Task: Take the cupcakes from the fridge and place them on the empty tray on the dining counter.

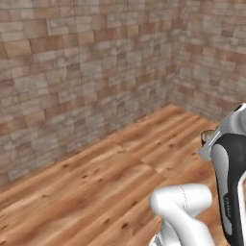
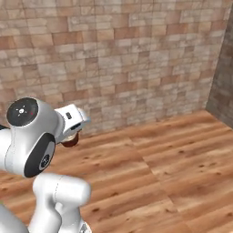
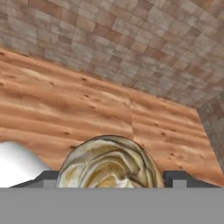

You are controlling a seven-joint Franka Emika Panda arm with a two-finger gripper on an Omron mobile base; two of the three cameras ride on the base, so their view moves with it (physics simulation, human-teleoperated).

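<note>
**Cupcake carried between the fingers, in front of a brick wall**

Cupcake (image 3: 109, 164) — a small round cake topped with swirled cream-and-tan frosting — sits at the bottom centre of the hand view, between the two dark finger tips of the white arm's two-finger gripper (image 3: 109, 177), which show as dark blocks to its left and right. The jaws stand wide and appear clamped on the cake's sides; the contact itself is hidden below the frosting. In the right base view the same cake shows as a small brown patch (image 2: 69, 142) tucked under the white hand at the left of the frame; in the left base view a small brownish-tan bit (image 1: 207, 137) peeks out at the right edge, beside the arm.

Handling, as a judgement: the cake is light, soft and easily crushed. The frosting would smear on contact, so the hold belongs low on the wrapper, with gentle pressure and the cake kept upright.

Containers: neither the tray nor the fridge can be described from these views, so their contents cannot be told. Behind the gripper lie a wooden plank floor (image 1: 96, 187) in warm brown and a wall of mixed tan and grey bricks (image 2: 127, 59) — a corner of the room at the upper right of the left base view.
</note>
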